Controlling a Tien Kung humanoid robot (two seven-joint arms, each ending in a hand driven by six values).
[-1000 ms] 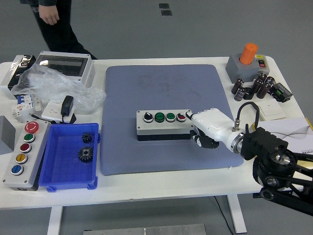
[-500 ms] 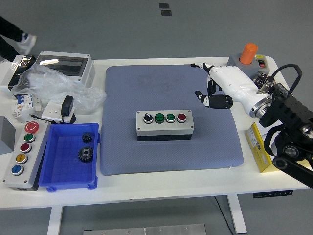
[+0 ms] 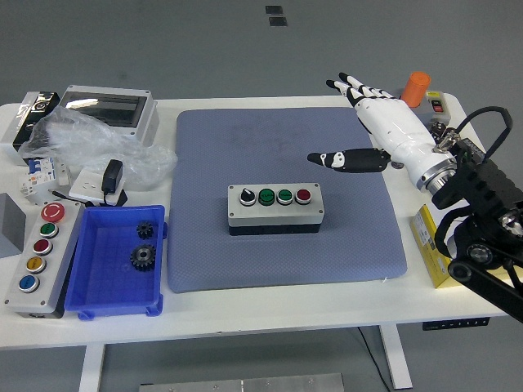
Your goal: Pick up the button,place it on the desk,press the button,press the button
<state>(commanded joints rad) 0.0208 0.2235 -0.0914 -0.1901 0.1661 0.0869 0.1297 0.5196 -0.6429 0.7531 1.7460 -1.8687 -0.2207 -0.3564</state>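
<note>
My right hand hangs above the far right part of the blue mat, fingers spread wide and flat, thumb stuck out toward the middle, holding nothing. The button box — the grey one with a selector knob, two green caps and a red cap — sits flat on the mat near its centre, well apart from the hand, so I judge the placing done and a press either just finished or one yet to come. The risk from here is in the approach: with every finger fanned out like this, a descent could land two fingertips on neighbouring caps at once, or catch the box's right end and shove it along the mat instead of pushing a cap down. I'd want one finger leading before coming down. The orange-capped unit and the dark cylinders behind my wrist are close too, and a careless swing back could knock them. Compared with half a second ago, the hand has opened out and lifted toward the worktop's far edge — the fingers were curled then — while the box has not shifted. The left arm is out of view.
</note>
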